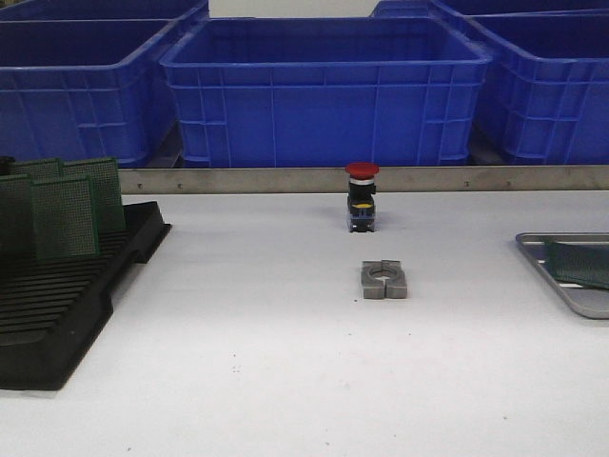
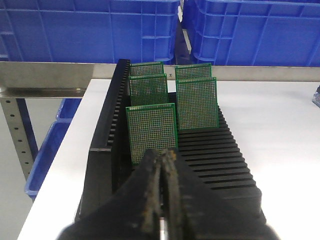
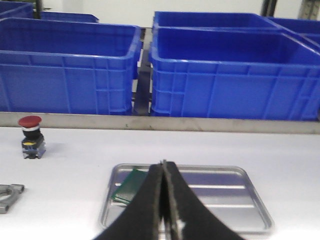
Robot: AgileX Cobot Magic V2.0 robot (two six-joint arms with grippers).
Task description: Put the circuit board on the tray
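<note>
Several green circuit boards point(image 2: 151, 131) stand upright in a black slotted rack point(image 2: 215, 160); they also show at the left of the front view point(image 1: 65, 211). The grey metal tray point(image 3: 235, 200) holds one green circuit board point(image 3: 131, 185) lying flat; the tray sits at the right edge of the front view point(image 1: 571, 290) with the board point(image 1: 580, 263) on it. My left gripper point(image 2: 163, 157) is shut and empty, just in front of the nearest rack board. My right gripper point(image 3: 164, 167) is shut and empty, above the tray. Neither gripper shows in the front view.
A red-capped push button point(image 1: 362, 195) stands at the table's middle back, and a grey metal clamp block point(image 1: 384, 279) lies in front of it. Big blue bins point(image 1: 324, 90) line the back behind a metal rail. The table's left edge point(image 2: 70, 150) runs beside the rack.
</note>
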